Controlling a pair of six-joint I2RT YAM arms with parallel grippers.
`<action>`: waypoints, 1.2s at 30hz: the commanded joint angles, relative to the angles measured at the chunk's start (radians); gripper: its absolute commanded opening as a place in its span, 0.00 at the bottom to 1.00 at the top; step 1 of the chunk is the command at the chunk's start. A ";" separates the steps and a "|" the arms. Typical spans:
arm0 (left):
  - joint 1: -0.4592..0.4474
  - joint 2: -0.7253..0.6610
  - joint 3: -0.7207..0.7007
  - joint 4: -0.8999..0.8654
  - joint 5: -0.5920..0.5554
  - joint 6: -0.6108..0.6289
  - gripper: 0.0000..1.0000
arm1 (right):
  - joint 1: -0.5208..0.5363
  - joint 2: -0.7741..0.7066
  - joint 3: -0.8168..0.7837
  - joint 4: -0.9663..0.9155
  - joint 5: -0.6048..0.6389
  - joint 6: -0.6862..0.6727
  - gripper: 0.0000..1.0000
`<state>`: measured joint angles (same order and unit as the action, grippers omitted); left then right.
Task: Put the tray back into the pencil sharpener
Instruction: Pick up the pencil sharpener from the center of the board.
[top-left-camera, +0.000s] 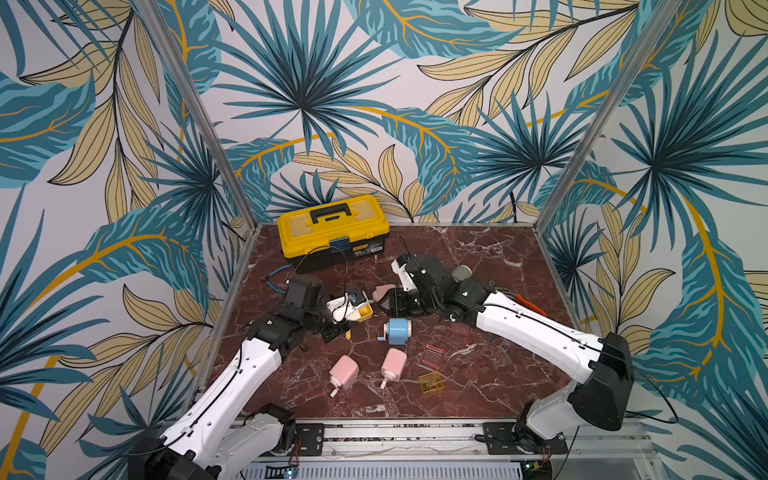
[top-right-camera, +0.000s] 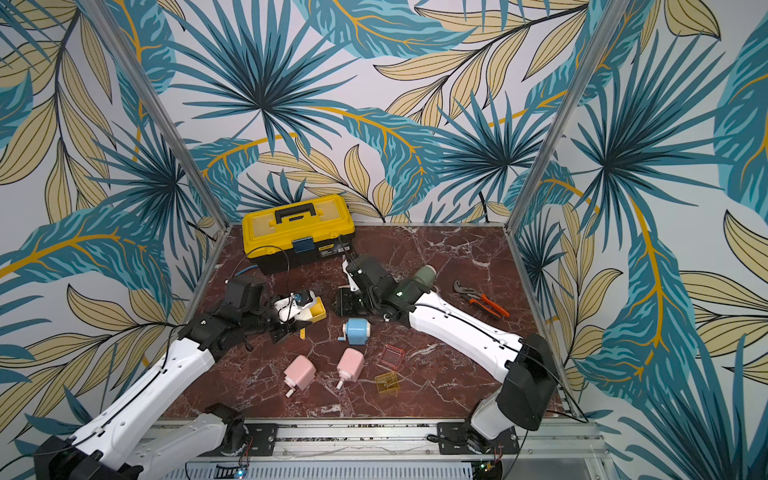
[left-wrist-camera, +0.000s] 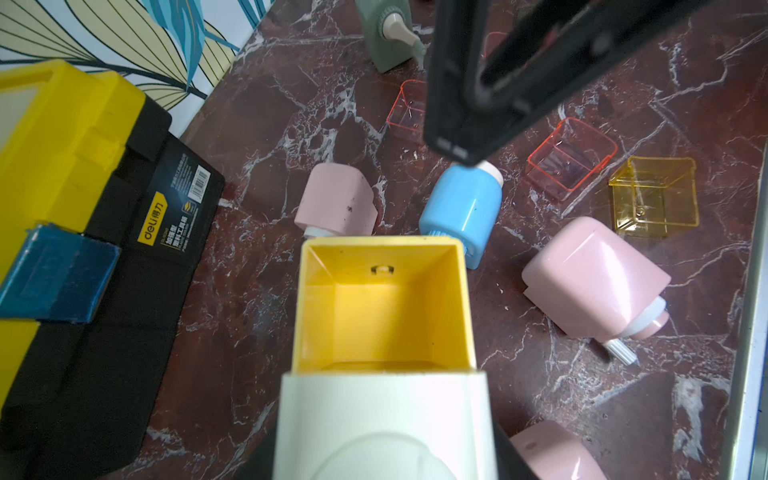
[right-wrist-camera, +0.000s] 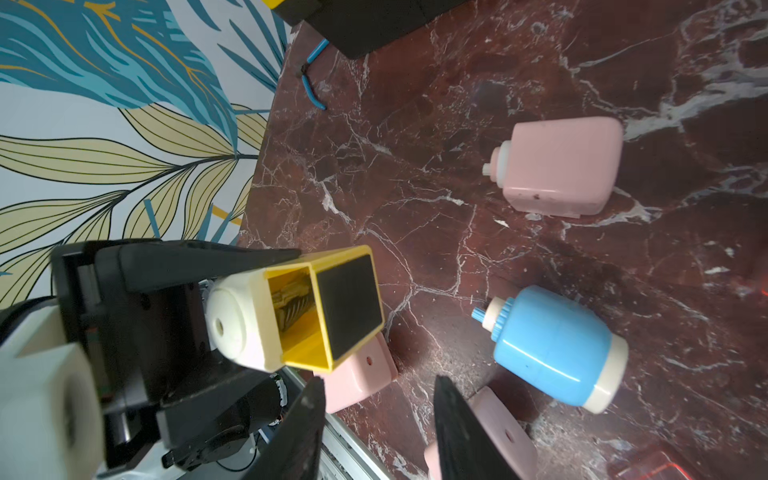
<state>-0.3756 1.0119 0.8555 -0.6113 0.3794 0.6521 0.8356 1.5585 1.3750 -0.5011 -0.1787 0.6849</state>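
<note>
Left gripper clenched on yellow sharpener, empty cavity toward right gripper: released, empty. Yellow tray on table, well apart from right gripper, back toward arm bases, just beside pink tray. Risk: wrong-colour pick; skewed grip jams tray at cavity rim.

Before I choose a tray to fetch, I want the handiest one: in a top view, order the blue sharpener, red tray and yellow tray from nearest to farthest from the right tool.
From the right tool:
1. Blue sharpener, close by, mid-table.
2. Red tray, nearer the front, to the right.
3. Yellow tray, past the red one, nearest the front edge.
</note>
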 joint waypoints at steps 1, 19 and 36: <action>-0.022 0.011 0.040 0.002 0.018 0.011 0.41 | -0.004 0.021 0.025 -0.002 -0.051 0.011 0.42; -0.039 0.033 0.071 -0.005 0.034 0.002 0.40 | -0.112 -0.009 -0.089 0.135 -0.301 0.075 0.53; -0.047 0.001 0.071 -0.005 0.105 -0.017 0.40 | -0.142 0.052 -0.189 0.512 -0.521 0.286 0.61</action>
<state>-0.4171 1.0397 0.9001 -0.6266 0.4274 0.6392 0.7013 1.6051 1.2190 -0.1001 -0.6346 0.9211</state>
